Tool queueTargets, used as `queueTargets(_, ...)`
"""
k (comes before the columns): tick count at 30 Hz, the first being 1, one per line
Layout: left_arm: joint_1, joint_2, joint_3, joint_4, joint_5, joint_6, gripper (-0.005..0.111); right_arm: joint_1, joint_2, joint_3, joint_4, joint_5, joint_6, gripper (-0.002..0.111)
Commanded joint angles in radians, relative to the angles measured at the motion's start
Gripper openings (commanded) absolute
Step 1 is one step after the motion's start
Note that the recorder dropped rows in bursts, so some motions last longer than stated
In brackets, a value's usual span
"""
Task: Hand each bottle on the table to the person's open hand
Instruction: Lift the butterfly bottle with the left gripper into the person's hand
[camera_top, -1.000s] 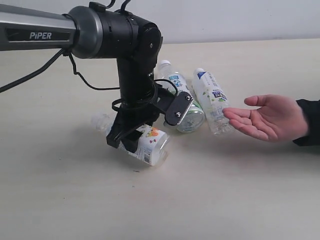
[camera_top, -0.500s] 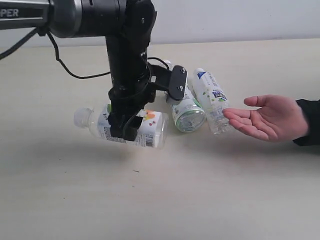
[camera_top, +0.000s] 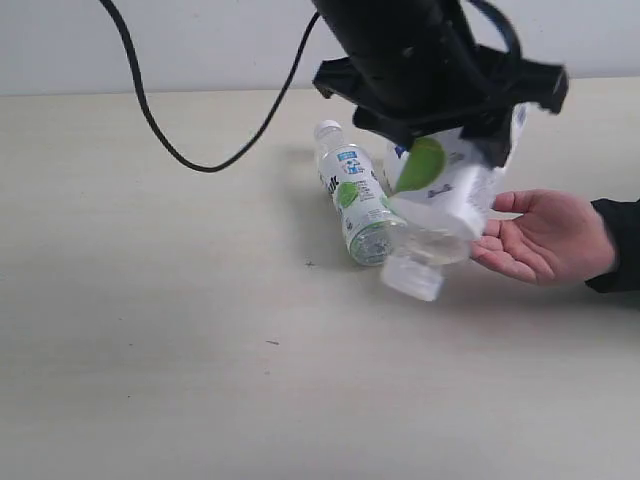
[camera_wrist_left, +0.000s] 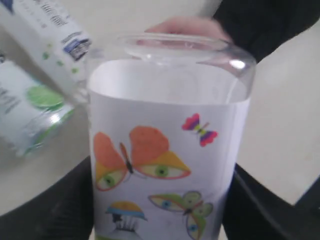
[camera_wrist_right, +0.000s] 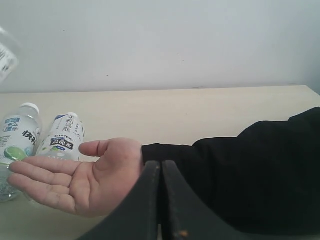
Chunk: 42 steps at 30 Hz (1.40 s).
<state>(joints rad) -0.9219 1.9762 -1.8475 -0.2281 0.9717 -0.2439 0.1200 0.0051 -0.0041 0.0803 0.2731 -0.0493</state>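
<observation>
Bottle (camera_wrist_left: 165, 150): squarish, clear glossy plastic

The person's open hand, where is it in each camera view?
Exterior view: open hand at the right edge, palm up, just past the held bottle.
Left wrist view: open hand, only a pink sliver behind the held bottle's far end.
Right wrist view: open hand, palm up, in the foreground.
Shared landmark: the lying green-leaf bottle.

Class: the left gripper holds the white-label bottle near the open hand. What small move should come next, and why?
Probably shift the left gripper slightly toward the palm. The white-label bottle hangs tilted, cap end down, by the fingertips of the open hand, not over its palm, so a release here might miss.
</observation>
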Motion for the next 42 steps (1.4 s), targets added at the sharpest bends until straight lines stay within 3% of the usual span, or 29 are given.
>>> queueTargets(1, -0.004, 0.005, -0.009, -0.204, -0.157, -0.102, 0.001, -0.005, -0.005, 0.004, -0.002, -0.005, -0.001, 0.0)
queueTargets(5, -0.004, 0.082, -0.009, -0.435, -0.291, -0.113, 0.001, -0.005, -0.005, 0.004, -0.002, -0.005, -0.001, 0.0)
queueTargets(21, -0.004, 0.288, -0.009, -0.584, -0.407, -0.101, 0.003, -0.005, -0.005, 0.004, -0.002, -0.005, -0.001, 0.0)
queueTargets(42, -0.004, 0.299, -0.009, -0.565, -0.381, 0.005, 0.079, -0.005, -0.005, 0.004, -0.002, -0.005, -0.001, 0.0)
